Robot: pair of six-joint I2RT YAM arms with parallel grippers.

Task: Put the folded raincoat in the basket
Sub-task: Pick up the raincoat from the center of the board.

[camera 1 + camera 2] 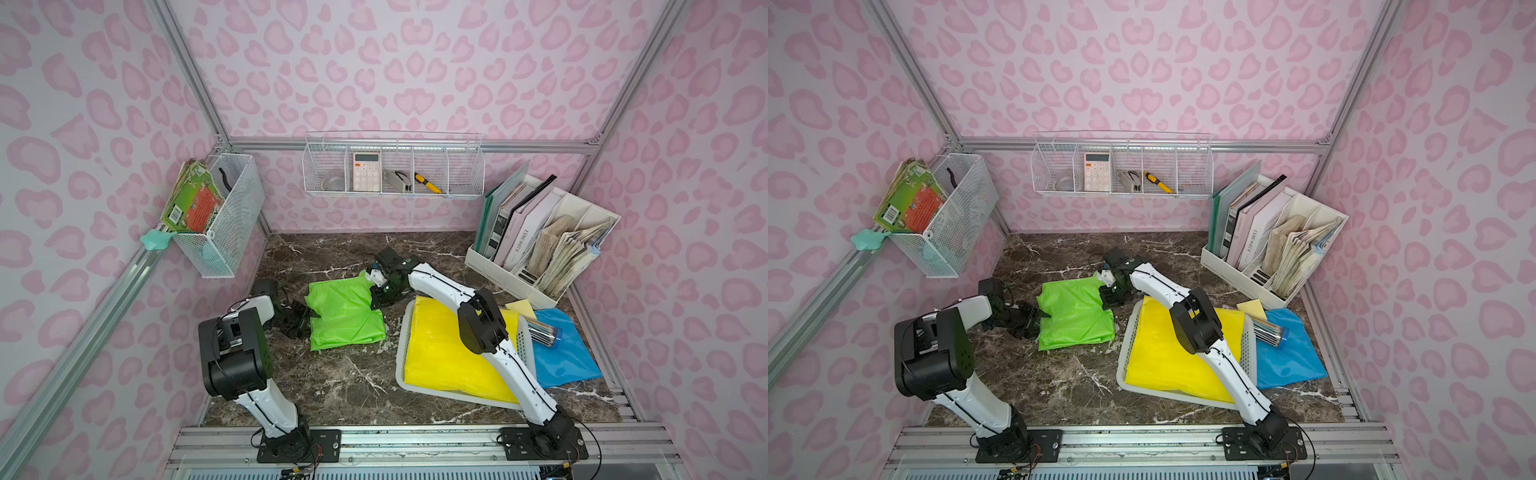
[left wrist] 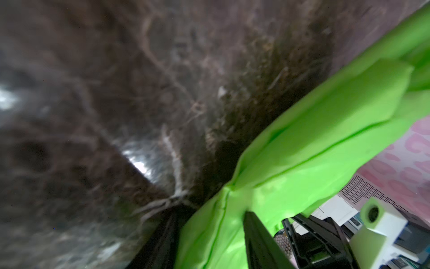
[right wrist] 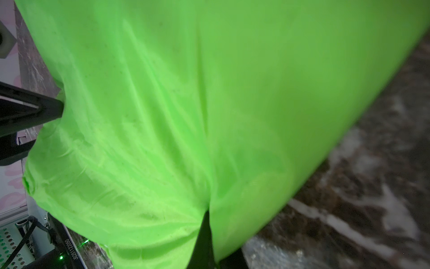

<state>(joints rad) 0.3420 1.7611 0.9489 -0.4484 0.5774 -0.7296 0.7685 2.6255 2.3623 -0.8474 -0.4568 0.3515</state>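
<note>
**Green raincoat on the counter between both grippers, yellow one in the basket**

Top views. In both top views the folded green raincoat (image 1: 345, 311) (image 1: 1075, 313) lies flat on the dark marble counter (image 1: 353, 386) (image 1: 1067, 386). It is just beside the basket (image 1: 400, 357) (image 1: 1122, 365) and outside it. The basket sits on the counter to the raincoat's right, and a folded yellow raincoat (image 1: 440, 357) (image 1: 1158, 357) fills it. The left gripper (image 1: 311, 318) (image 1: 1042, 316) is at the green raincoat's left edge, with one fingertip lying on top of the fabric. The right gripper (image 1: 376, 301) (image 1: 1106, 299) is at the raincoat's far right corner, touching it. A blue sheet (image 1: 569, 361) (image 1: 1291, 361) lies to the right of the basket, with a clear tube of pens (image 1: 544, 332) (image 1: 1271, 332) resting on it.

Left wrist view. The green raincoat (image 2: 302, 144) shows as several stacked folds above the counter (image 2: 116, 116). The left gripper (image 2: 209, 223) has its fingers (image 2: 258, 240) on either side of the folded edge, apart, with the layers between them. Whether they press on the fabric cannot be told.

Right wrist view. The green raincoat (image 3: 186, 116) fills most of the picture, with the counter (image 3: 372, 186) beside it. The right gripper (image 3: 216, 256) has its jaws together, clamped on the fabric. The fabric puckers into creases where the dark fingers (image 3: 202, 242) meet it. At the opposite edge the left gripper's fingers (image 3: 35, 109) touch the raincoat.
</note>
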